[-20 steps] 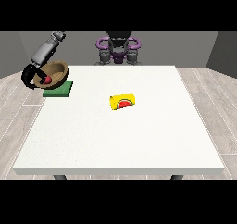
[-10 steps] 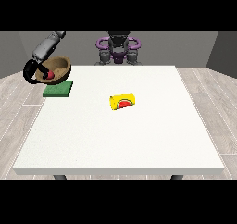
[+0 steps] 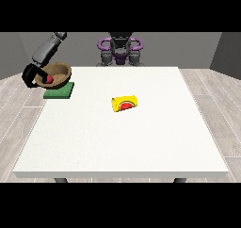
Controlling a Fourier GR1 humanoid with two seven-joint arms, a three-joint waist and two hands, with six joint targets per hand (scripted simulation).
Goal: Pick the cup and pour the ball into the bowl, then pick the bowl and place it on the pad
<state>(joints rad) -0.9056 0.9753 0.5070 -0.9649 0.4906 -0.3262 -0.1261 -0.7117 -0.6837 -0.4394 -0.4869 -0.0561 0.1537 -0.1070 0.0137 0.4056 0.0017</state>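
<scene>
Hand at view's left: fingers curled round bowl rim, ball just beside them.
Pad: under bowl.
Cup: toppled, well apart.

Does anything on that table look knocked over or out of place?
Yes. The yellow cup lies on its side mid-table, its label facing the camera. The brown bowl, with the red ball inside, is tilted and overhangs the table's left edge above the green pad, with the hand at the view's left at its rim.

Brown bowl, green pad, yellow cup
</scene>
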